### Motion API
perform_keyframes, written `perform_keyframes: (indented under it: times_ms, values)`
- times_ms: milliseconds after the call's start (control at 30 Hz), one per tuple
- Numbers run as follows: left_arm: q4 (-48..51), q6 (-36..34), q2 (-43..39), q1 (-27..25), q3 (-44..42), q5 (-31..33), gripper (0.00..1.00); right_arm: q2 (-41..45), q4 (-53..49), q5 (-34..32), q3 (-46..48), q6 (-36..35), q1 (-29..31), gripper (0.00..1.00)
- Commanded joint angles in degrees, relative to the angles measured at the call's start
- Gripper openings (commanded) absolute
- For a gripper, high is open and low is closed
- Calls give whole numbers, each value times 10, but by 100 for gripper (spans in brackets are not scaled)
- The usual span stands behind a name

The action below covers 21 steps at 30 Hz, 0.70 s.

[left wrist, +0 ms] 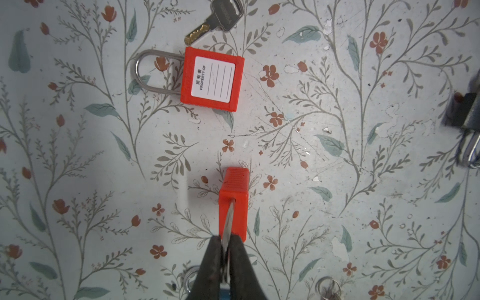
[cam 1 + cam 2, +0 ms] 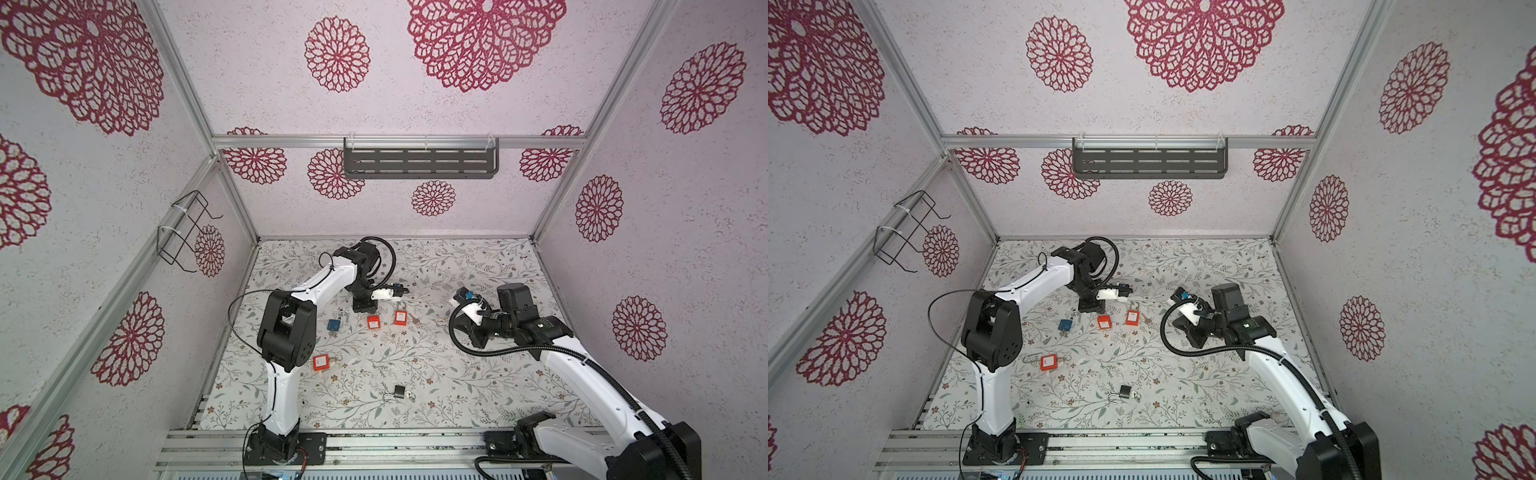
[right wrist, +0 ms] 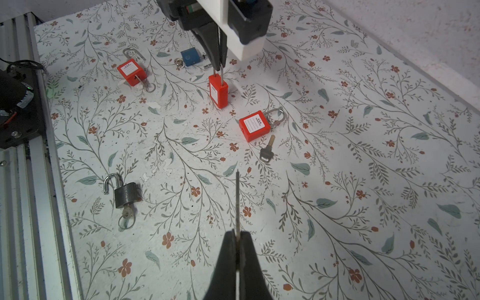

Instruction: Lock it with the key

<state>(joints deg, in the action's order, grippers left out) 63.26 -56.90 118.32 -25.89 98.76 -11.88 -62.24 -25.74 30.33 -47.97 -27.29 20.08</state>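
At the middle of the surface (image 2: pixel 457 374), the left gripper (image 1: pixel 225 242) clamps the shackle (image 1: pixel 229 220) of the upright lock (image 1: pixel 233 205). The right gripper (image 3: pixel 237 237), clamped on the key (image 3: pixel 237 200), hovers right. Best tilt the lock's underside toward the key before inserting.

A slotted shelf (image 2: pixel 419 164) and a wire rack (image 2: pixel 185 232) hang on the flower-patterned walls (image 2: pixel 415 95)

Both top views: mounted high, looking steeply down and toward the back wall (image 2: pixel 374 212), far off; whole floral table (image 2: pixel 436 374) in frame, fields nearly identical. Left wrist view: close, facing straight down onto the table, upright red padlock (image 1: pixel 237 187) directly beneath. Right wrist view: farther back, slanting low across the table. Both wrist views share that padlock, the flat red padlock (image 1: pixel 213 80) and the loose key (image 1: pixel 223 15).
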Motion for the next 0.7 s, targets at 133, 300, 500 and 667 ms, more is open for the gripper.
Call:
perform_keyframes:
  times_ms: [133, 300, 500, 667]
  values:
    - [-31, -4, 16, -3, 13, 19, 20, -18, 16, 24, -1, 10, 3, 0]
    - [-62, 1, 23, -2, 11, 40, 21, -32, 17, 28, -6, 8, 3, 0]
    - [-92, 7, 34, -2, 8, 53, 22, -43, 17, 29, -10, 7, 3, 0]
    - [-120, 23, 44, -1, 13, 65, 22, -51, 20, 31, -10, 7, 3, 0]
